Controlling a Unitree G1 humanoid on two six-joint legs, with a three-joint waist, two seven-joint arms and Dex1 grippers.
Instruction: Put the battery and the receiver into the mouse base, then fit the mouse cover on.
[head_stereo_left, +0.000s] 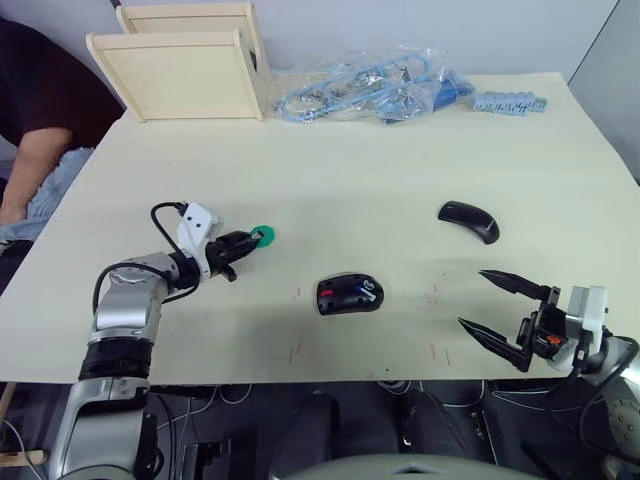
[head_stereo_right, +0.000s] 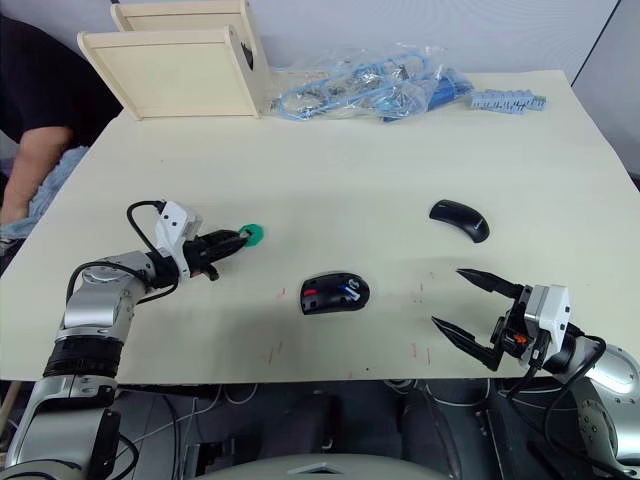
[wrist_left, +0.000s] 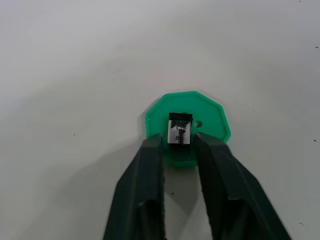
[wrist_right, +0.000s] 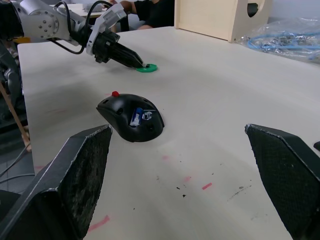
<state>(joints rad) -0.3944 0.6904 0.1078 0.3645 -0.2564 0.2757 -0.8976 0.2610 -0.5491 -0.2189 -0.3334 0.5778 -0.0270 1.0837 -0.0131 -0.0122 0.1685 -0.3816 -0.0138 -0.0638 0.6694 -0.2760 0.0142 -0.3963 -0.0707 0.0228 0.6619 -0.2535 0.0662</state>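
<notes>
Cream table (head_stereo_left: 350, 170): wooden box (head_stereo_left: 185, 70) and bagged blue cables (head_stereo_left: 370, 90) along the far edge. Mouse base (head_stereo_left: 349, 294) at centre front, the blue battery (wrist_right: 136, 116) seated inside; mouse cover (head_stereo_left: 469, 220) well apart toward the right. Right gripper (head_stereo_left: 500, 310) spread wide, empty. Left gripper (wrist_left: 179, 145) part open at the receiver (wrist_left: 180, 130) atop a green disc (wrist_left: 207, 112).

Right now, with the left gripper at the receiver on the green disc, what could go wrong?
The left gripper flanks the tiny receiver near its lower edge only; it may slip or tip when lifted. The green disc beneath could lift or slide along. The battery already sits in the mouse base, so a clumsy insertion might knock it loose.
</notes>
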